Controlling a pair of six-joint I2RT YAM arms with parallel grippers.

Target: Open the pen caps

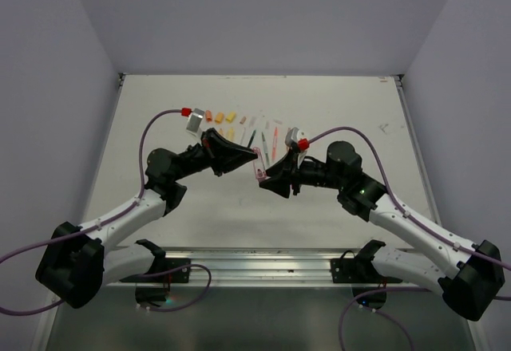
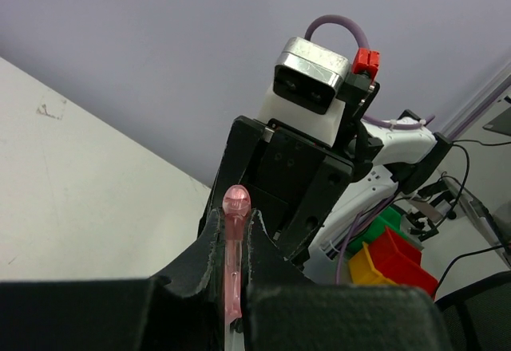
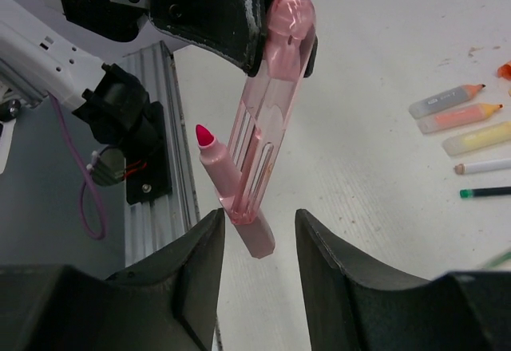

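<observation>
My left gripper (image 1: 254, 158) (image 2: 234, 222) is shut on a long clear pink pen cap (image 2: 233, 247), held above the table's middle. In the right wrist view the cap (image 3: 271, 104) hangs down from the left fingers (image 3: 239, 16). The pink pen body (image 3: 239, 195) lies slanted against the cap's lower end, out of the cap, its red tip (image 3: 204, 136) bare. My right gripper (image 1: 268, 177) (image 3: 259, 217) is open, its jaws on either side of the pen body and apart from it. What holds the pen body is unclear.
Other pens (image 1: 263, 136) and orange and yellow caps (image 1: 219, 116) lie in a row at the back of the table; several pens also show in the right wrist view (image 3: 455, 117). A metal rail (image 1: 255, 259) runs along the near edge. Coloured bins (image 2: 391, 259) stand off the table.
</observation>
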